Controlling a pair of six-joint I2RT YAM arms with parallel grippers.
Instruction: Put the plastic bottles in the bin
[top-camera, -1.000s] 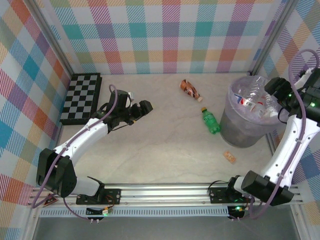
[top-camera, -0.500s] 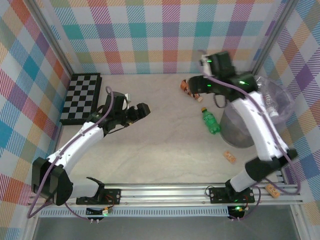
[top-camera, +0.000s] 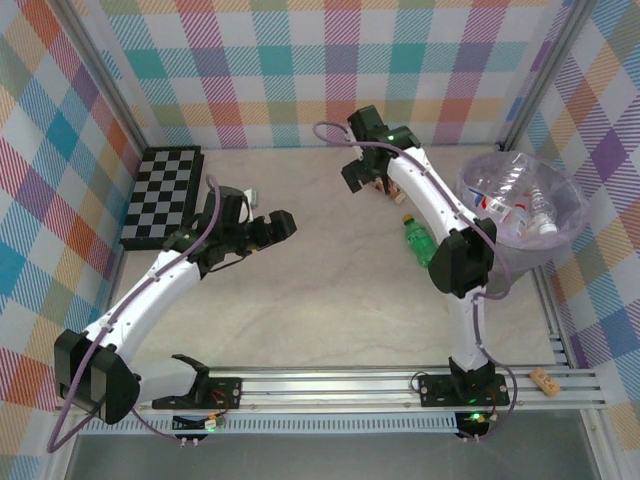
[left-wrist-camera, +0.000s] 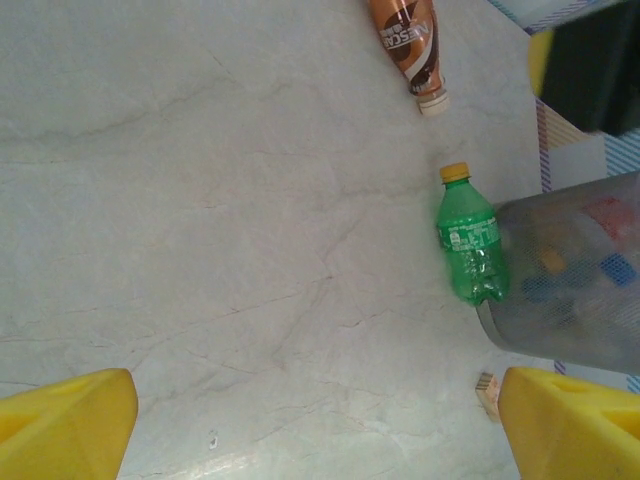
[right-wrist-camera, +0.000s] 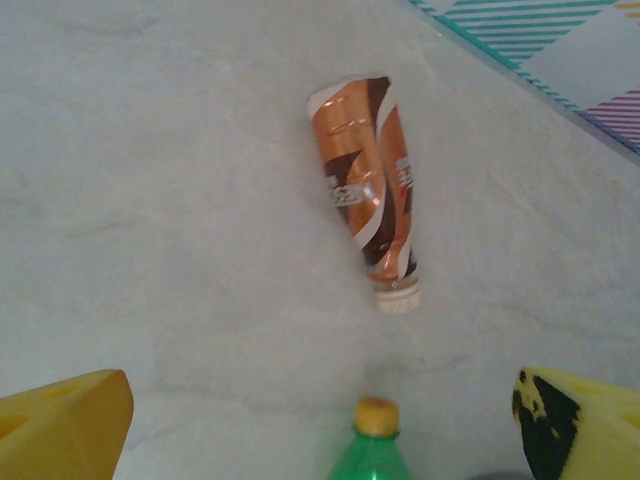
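Note:
A brown-wrapped plastic bottle (right-wrist-camera: 368, 210) lies on its side on the table, its white cap toward a green bottle (right-wrist-camera: 375, 445) with a yellow cap. My right gripper (right-wrist-camera: 320, 430) hovers open above them, empty, at the far middle of the table (top-camera: 362, 174). The brown bottle (top-camera: 382, 186) is partly hidden under it. The green bottle (top-camera: 420, 241) lies beside the bin (top-camera: 520, 205), which holds several clear bottles. My left gripper (top-camera: 279, 226) is open and empty over bare table, well left of the bottles. Its camera sees the brown bottle (left-wrist-camera: 405, 45), green bottle (left-wrist-camera: 470, 245) and bin (left-wrist-camera: 570, 280).
A black-and-white chessboard (top-camera: 160, 195) lies at the far left. One tan cork piece (left-wrist-camera: 487, 392) sits by the bin's base, another (top-camera: 543, 378) on the front rail at the right. Checked walls close the table on three sides.
The right arm has swung from over the bin to the far middle, above the brown bottle. The left arm has shifted slightly. The bin still stands where it was.

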